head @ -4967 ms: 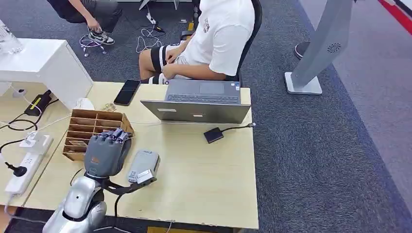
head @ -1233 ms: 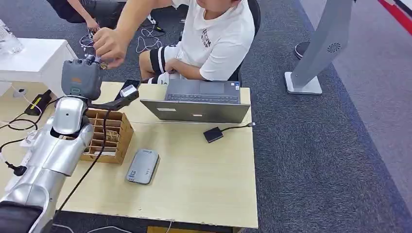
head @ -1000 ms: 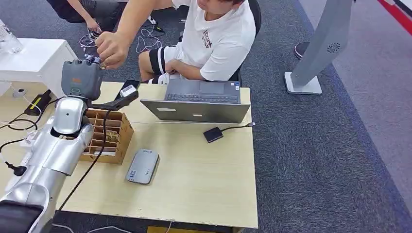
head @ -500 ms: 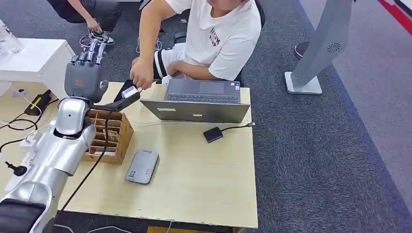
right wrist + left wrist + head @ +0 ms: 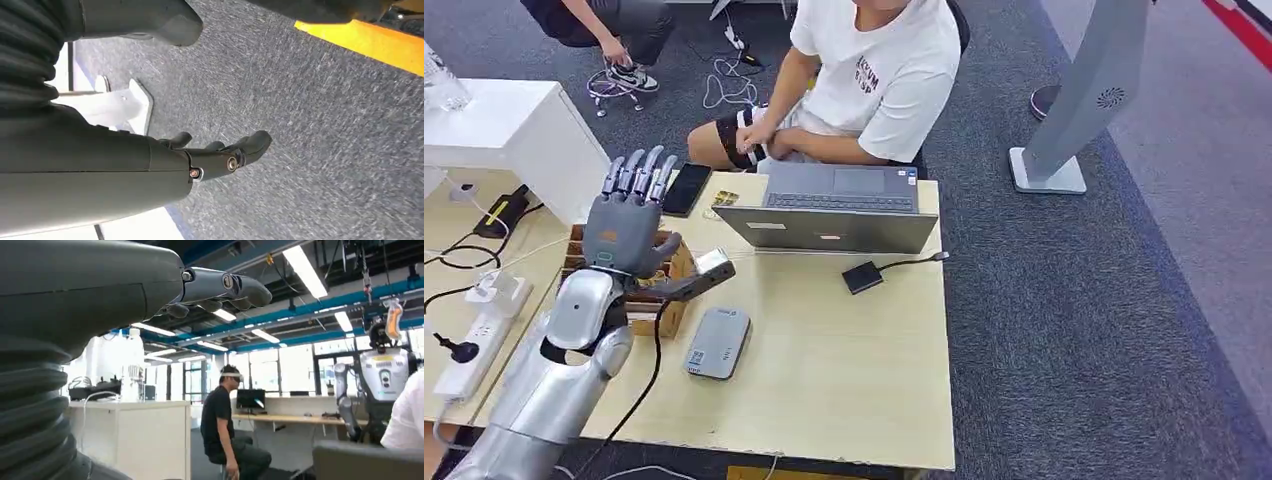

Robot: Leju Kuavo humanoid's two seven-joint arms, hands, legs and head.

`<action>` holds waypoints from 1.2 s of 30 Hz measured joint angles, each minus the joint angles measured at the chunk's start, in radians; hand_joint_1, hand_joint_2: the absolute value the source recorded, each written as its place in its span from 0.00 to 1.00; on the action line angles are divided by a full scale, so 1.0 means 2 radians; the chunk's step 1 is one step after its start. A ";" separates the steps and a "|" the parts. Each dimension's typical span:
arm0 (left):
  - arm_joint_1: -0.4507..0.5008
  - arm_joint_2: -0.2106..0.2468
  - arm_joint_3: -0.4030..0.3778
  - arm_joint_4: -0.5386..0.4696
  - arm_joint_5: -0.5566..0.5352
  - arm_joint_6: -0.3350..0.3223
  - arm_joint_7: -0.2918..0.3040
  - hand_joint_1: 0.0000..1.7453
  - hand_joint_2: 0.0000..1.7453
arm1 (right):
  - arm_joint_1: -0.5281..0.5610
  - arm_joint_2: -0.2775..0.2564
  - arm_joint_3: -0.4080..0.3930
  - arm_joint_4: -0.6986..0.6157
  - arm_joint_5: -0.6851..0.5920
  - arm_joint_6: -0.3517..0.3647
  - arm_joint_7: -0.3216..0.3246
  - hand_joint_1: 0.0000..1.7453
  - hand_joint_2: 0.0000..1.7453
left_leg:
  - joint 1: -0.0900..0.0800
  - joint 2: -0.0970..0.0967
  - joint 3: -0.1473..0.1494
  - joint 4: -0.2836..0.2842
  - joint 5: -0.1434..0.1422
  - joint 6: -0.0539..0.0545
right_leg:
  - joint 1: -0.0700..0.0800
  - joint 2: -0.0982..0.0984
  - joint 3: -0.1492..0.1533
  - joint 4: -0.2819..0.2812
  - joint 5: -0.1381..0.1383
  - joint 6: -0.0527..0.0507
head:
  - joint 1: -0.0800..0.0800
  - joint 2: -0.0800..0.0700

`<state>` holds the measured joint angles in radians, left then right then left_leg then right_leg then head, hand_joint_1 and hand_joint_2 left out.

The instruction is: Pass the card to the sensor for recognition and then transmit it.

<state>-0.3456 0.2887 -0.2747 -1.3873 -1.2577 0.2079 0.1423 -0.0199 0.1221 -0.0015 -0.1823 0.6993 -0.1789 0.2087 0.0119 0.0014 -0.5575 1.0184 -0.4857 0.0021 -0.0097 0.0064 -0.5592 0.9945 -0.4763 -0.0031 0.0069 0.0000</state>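
A small yellowish card (image 5: pixel 724 199) lies on the wooden desk (image 5: pixel 844 370) between the black phone (image 5: pixel 686 188) and the laptop (image 5: pixel 839 207). The grey sensor box (image 5: pixel 717 343) lies flat nearer the front of the desk. My left hand (image 5: pixel 629 215) is raised above the wooden compartment box (image 5: pixel 669 290), fingers spread upward, holding nothing; in the left wrist view the left hand (image 5: pixel 220 287) is bare too. My right hand (image 5: pixel 220 155) hangs over grey carpet with its fingers apart and nothing in it.
A person in a white shirt (image 5: pixel 874 70) sits behind the laptop. A small black device on a cable (image 5: pixel 863 277) lies right of centre. A white cabinet (image 5: pixel 504 130), power strip (image 5: pixel 469 350) and cables stand at the left. A grey stand (image 5: pixel 1074 110) is on the carpet.
The person took the card from my raised left hand and laid it on the desk by the laptop, then drew the arm back. My left hand opened and came back toward the box.
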 joint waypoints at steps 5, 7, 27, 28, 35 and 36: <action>0.045 0.004 0.000 -0.034 0.023 -0.009 0.001 0.00 1.00 | 0.002 0.000 -0.007 0.000 -0.002 -0.005 -0.005 0.00 1.00 | 0.000 0.000 0.000 0.000 0.000 0.000 | 0.000 0.000 0.000 0.000 0.000 0.000 | 0.000 0.000; 0.061 0.004 0.000 -0.041 0.027 -0.013 0.004 0.00 1.00 | 0.002 0.000 -0.010 0.000 -0.002 -0.007 -0.007 0.00 1.00 | 0.000 0.000 0.000 0.000 0.000 0.000 | 0.000 0.000 0.000 0.000 0.000 0.000 | 0.000 0.000; 0.140 0.003 0.020 -0.044 0.019 -0.028 0.027 0.00 1.00 | 0.003 0.003 -0.022 0.000 0.000 -0.012 0.003 0.00 1.00 | 0.000 0.000 0.000 0.000 0.000 0.000 | 0.000 0.000 0.000 0.000 0.000 0.000 | 0.000 0.000; 0.143 0.003 0.022 -0.044 0.017 -0.028 0.027 0.00 1.00 | 0.003 0.004 -0.022 0.000 0.001 -0.013 0.003 0.00 1.00 | 0.000 0.000 0.000 0.000 0.000 0.000 | 0.000 0.000 0.000 0.000 0.000 0.000 | 0.000 0.000; 0.154 -0.001 0.036 -0.044 0.009 -0.028 0.028 0.00 1.00 | 0.003 0.004 -0.024 0.000 0.002 -0.013 -0.002 0.00 1.00 | 0.000 0.000 0.000 0.000 0.000 0.000 | 0.000 0.000 0.000 0.000 0.000 0.000 | 0.000 0.000; 0.154 -0.002 0.038 -0.044 0.008 -0.028 0.030 0.00 1.00 | 0.003 0.005 -0.024 0.000 0.002 -0.013 -0.004 0.00 1.00 | 0.000 0.000 0.000 0.000 0.000 0.000 | 0.000 0.000 0.000 0.000 0.000 0.000 | 0.000 0.000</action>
<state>-0.0371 0.2857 -0.1983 -1.4744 -1.2417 0.1518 0.2022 -0.0148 0.1312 -0.0504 -0.1823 0.7042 -0.2052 0.2010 0.0120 0.0008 -0.5579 1.0183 -0.4856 0.0021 -0.0097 0.0056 -0.5589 0.9945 -0.4763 -0.0031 0.0069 0.0000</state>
